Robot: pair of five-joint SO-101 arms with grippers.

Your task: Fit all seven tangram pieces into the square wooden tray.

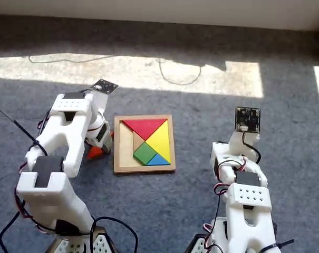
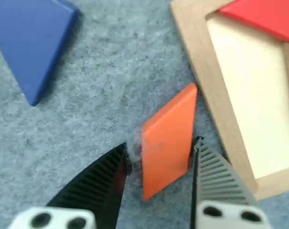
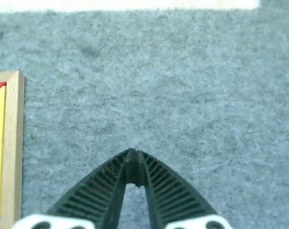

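The left gripper [image 2: 161, 144] is open, one finger on each side of the orange parallelogram [image 2: 167, 131]. One finger touches its edge; the other shows a small gap. The piece lies flat on the carpet [image 2: 111, 95]. Its near corner is visible between the fingers, and its long axis runs away from the gripper, with the far corner just beside the tray [image 2: 197, 62] rim. In the high view the arm covers most of it. A blue piece [image 2: 32, 40] is cut off. The right gripper [image 3: 134, 164] is closed, holding nothing, beside the tray.
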